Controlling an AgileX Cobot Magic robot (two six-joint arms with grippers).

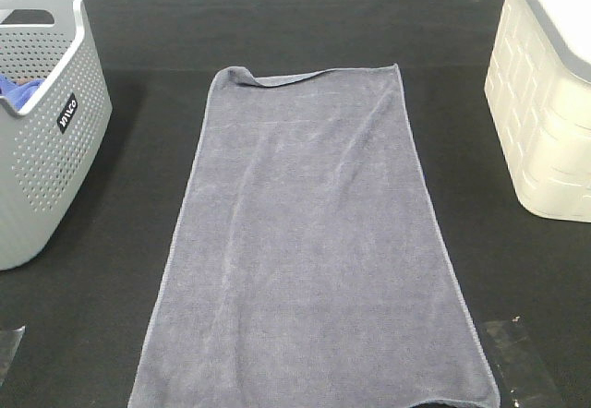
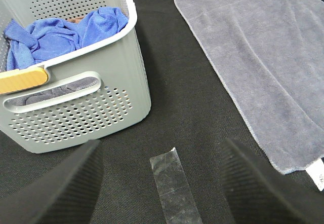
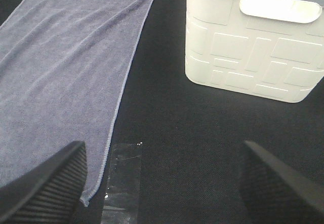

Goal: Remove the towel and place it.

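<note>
**Both grippers open, towel spread flat between the two bins**

The left gripper (image 2: pixel 162 183) hangs with its two dark ribbed fingers (image 2: pixel 55 188) spread wide at the lower edge of its wrist view, nothing between them but black cloth and a strip of clear tape (image 2: pixel 172 188). The right gripper (image 3: pixel 167 183) is likewise open and empty, its fingers (image 3: pixel 45 186) at the lower corners of its own view, with a second strip of clear tape (image 3: pixel 121 183) lying in the lower middle. Neither gripper shows in the high view.

The towel (image 1: pixel 309 251) lies flat on the black table (image 1: pixel 305 20) down the centre of the high frame, running from near the top to the bottom edge. Its upper left corner is folded over on itself (a small flap, with a curl of hem along the top edge). Soft creases run lengthwise through it. In the left wrist view a white label (image 2: pixel 318 173) shows at one corner, at the right edge of that frame.

The grey perforated basket (image 1: pixel 46 159) stands at the left edge of the high frame, apart from the towel, holding a crumpled blue cloth (image 2: pixel 61 36). Its handle has a tan wooden grip (image 2: pixel 23 79), and a small dark label sits on its side. The cream bin (image 1: pixel 545 122), with a raised brick pattern and a grey rim, stands at the right edge, also clear of the towel.
</note>
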